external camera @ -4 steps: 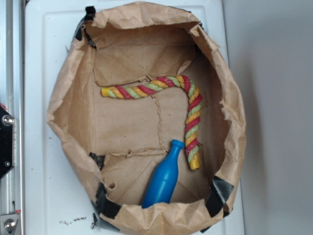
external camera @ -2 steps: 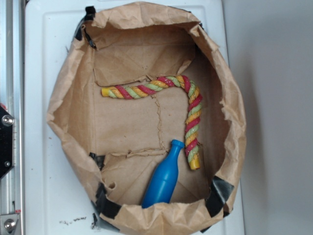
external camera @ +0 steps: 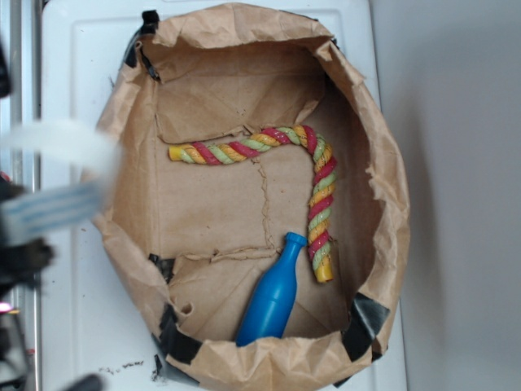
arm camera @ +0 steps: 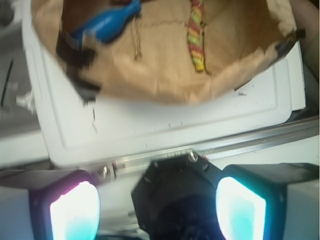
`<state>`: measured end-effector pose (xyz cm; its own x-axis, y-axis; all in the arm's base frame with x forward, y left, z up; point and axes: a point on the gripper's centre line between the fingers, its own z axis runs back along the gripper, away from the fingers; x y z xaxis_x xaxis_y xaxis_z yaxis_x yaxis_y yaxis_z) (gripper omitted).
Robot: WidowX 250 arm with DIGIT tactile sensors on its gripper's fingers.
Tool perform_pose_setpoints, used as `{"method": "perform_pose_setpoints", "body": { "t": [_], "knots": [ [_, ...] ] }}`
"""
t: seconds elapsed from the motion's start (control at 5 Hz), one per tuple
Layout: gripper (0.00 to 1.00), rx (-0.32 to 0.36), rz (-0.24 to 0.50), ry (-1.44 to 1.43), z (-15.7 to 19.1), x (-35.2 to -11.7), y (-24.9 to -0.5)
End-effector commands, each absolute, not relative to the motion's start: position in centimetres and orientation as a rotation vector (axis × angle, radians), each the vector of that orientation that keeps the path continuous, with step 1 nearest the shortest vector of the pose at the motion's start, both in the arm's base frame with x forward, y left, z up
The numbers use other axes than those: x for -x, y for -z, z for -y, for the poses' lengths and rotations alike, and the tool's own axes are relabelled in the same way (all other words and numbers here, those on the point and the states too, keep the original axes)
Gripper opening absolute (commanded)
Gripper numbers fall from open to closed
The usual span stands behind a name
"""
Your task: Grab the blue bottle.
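Note:
The blue bottle (external camera: 271, 297) lies on its side at the near end of an open brown paper bag (external camera: 383, 163), with its cap pointing toward the rope. In the wrist view the blue bottle (arm camera: 105, 22) shows at the top left, far from my fingers. My gripper (arm camera: 157, 205) is open, its two glowing pads (arm camera: 75, 212) wide apart with nothing between them, and it hovers outside the bag over the metal rail (arm camera: 250, 140). In the exterior view my arm (external camera: 49, 208) is a blurred shape at the left edge, left of the bag.
A red-yellow-green twisted rope (external camera: 317, 187) bends across the bag floor beside the bottle's cap. The bag stands on a white board (external camera: 69, 81). A black bracket (arm camera: 175, 185) sits on the rail under my fingers. Black tape (external camera: 362, 322) patches the bag's corners.
My arm has swung into the exterior view from the left, blurred by motion. The bottle, rope and bag have not moved.

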<state>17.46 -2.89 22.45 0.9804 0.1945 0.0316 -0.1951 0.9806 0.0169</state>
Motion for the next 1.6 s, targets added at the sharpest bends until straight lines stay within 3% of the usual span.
{"method": "perform_pose_setpoints", "body": {
  "t": [0.0, 0.4, 1.2, 1.4],
  "knots": [
    [1.00, 0.038, 0.163, -0.347, 0.9, -22.2, -22.8],
    [1.00, 0.022, 0.176, -0.670, -3.0, -26.8, -19.3],
    [1.00, 0.022, 0.176, -0.670, -3.0, -26.8, -19.3],
    [1.00, -0.113, 0.162, -0.682, -2.2, -26.2, -16.8]
  ]
}}
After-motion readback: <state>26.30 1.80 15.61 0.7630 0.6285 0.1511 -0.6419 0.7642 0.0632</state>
